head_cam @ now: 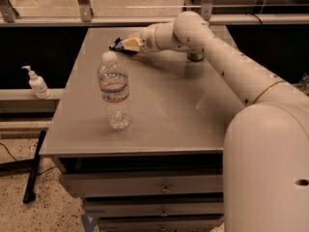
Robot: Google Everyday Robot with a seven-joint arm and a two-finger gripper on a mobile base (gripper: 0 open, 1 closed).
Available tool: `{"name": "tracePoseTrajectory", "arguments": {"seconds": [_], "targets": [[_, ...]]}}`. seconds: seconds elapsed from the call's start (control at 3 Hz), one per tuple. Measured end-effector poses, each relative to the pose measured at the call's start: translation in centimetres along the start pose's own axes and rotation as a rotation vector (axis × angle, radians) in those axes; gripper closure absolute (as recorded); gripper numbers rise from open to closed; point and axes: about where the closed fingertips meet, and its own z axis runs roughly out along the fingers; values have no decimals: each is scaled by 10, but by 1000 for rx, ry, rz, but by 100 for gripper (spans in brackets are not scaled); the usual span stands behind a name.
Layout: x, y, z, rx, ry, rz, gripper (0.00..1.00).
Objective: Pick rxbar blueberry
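The rxbar blueberry [116, 45], a small dark navy bar, is at the far left part of the grey table [164, 110]. My gripper [128, 44] reaches in from the right at table height. Its tan fingers [132, 43] are closed over the bar's right end, and the dark left end sticks out past them. A clear water bottle [114, 92] with a white cap stands upright nearer the front, apart from the gripper.
A green can [195, 57] is mostly hidden behind my arm at the back of the table. A white pump bottle [36, 83] stands on a ledge to the left. Drawers sit under the table. A black stand's leg rests on the floor.
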Motion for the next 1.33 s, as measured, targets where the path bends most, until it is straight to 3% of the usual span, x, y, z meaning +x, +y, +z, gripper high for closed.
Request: {"name": "tracePoseTrajectory", "arguments": {"seconds": [0.67,1.0,1.33], "targets": [[-41,15,-30,-10,-39,-37,100],[-47,23,-44,-15,-47,-25,100],[-35,28,-48,-25,0,0,82]]}}
